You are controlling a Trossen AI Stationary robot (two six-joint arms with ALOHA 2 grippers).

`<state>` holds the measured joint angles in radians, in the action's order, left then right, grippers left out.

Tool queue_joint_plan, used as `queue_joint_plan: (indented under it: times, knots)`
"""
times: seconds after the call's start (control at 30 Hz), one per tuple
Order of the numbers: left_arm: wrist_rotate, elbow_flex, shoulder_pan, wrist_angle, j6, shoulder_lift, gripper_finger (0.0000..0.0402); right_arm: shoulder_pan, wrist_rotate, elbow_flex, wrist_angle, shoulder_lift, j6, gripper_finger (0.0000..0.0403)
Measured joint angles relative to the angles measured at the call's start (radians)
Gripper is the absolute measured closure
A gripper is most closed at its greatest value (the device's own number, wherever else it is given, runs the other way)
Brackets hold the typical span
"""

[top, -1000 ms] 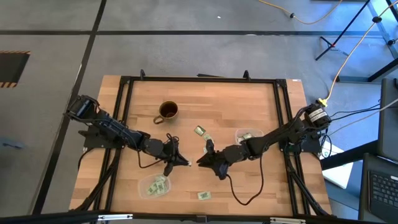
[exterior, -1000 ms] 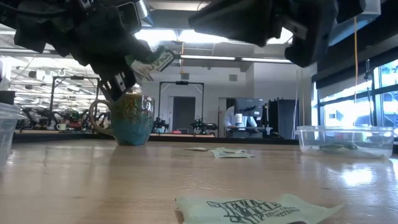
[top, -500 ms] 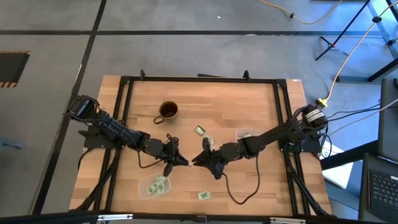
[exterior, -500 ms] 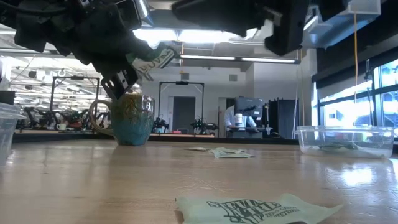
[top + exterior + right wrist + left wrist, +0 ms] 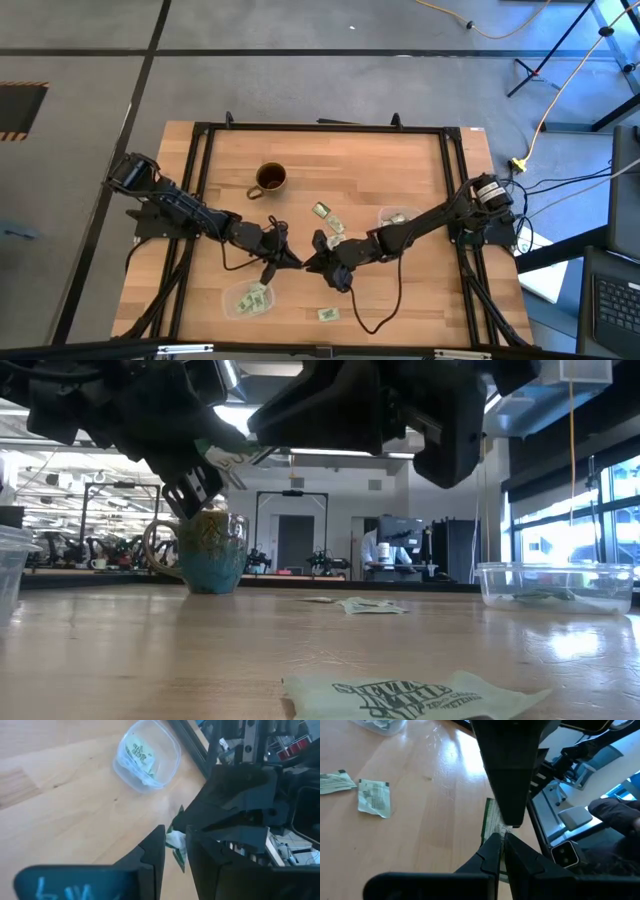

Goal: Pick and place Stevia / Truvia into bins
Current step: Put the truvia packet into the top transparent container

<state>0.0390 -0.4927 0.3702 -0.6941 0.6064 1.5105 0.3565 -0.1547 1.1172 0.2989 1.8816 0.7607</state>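
Observation:
A green and white Stevia sachet [image 5: 491, 822] is held up over the table's middle by my left gripper [image 5: 502, 851], which is shut on it. My right gripper [image 5: 176, 830] faces it from the table's right. It is open, with a finger on either side of the sachet's free end [image 5: 176, 844]. In the high view the two grippers meet tip to tip at the left gripper [image 5: 293, 262] and the right gripper [image 5: 313, 263]. One clear bin [image 5: 250, 299] with sachets sits near the near edge. The other bin [image 5: 398, 216] sits right of centre. My left gripper pinches one end of the sachet [image 5: 501, 839] between its two fingers, coming about level from the table's left. The sachet is lifted clear and sticks out past the fingertips toward the right gripper. My right gripper: whether its fingers touch the sachet, I cannot tell.
A teal mug [image 5: 270, 178] stands toward the far left. Loose sachets lie flat on the wood, three near the middle [image 5: 321, 210] [image 5: 335, 224] and one by the near edge [image 5: 327, 314]. A black frame [image 5: 455, 180] borders the table. Cables trail under both arms.
My right gripper has moved toward the table's left, closing on the left gripper until its fingers stand around the held sachet. The left gripper and the sachet have kept still.

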Motion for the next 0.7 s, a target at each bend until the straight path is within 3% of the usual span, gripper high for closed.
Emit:
queue_joint_plan:
  times: [0.7]
  knots:
    - [-0.002, 0.000, -0.001, -0.005, 0.000, 0.000, 0.0384, 0.005, -0.048, 0.000, -0.034, 0.000, 0.034, 0.0321]
